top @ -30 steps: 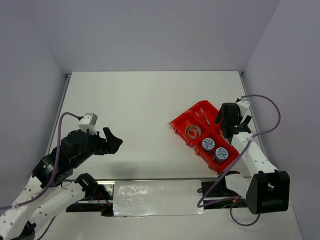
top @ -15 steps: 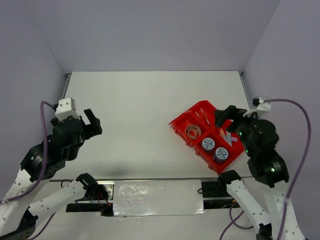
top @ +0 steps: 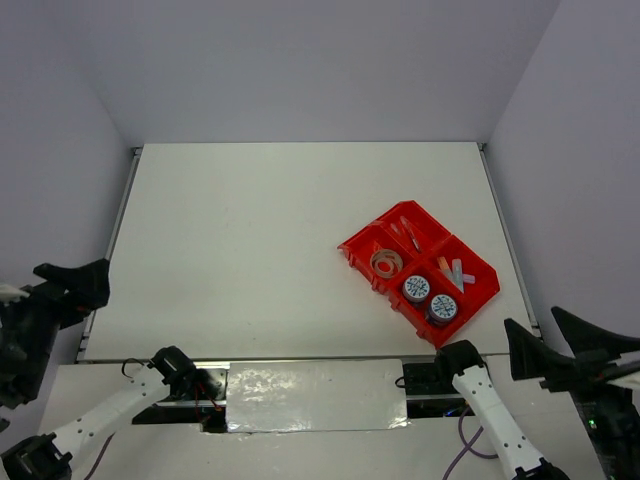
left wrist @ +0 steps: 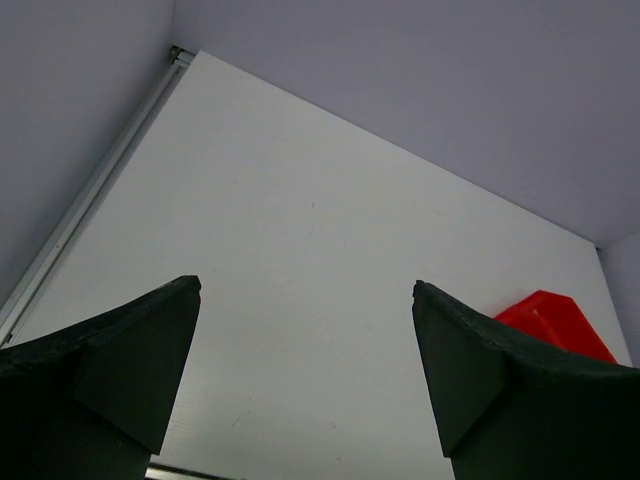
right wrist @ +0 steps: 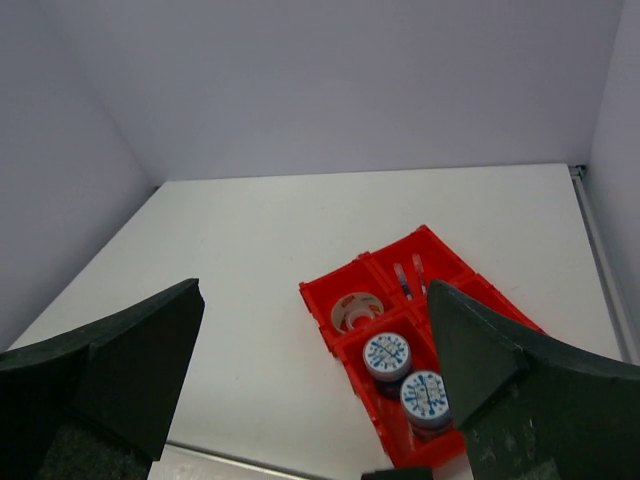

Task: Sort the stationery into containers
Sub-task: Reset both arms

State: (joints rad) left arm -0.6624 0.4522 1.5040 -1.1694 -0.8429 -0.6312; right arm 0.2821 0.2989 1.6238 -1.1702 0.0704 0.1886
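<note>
The top external camera looked steeply down from above and behind the arm bases, far enough to take in the whole table (top: 260, 230) and the red tray (top: 418, 268) at its right. The left wrist camera sat high at the near left edge, facing across the table toward the far wall between the left gripper (left wrist: 306, 288) fingers, and caught only a corner of the tray. The right wrist camera, set higher at the near right, looked forward and down past the right gripper (right wrist: 313, 290) onto the tray, closer than the overhead view. All three shared the tray and the far table edge.
</note>
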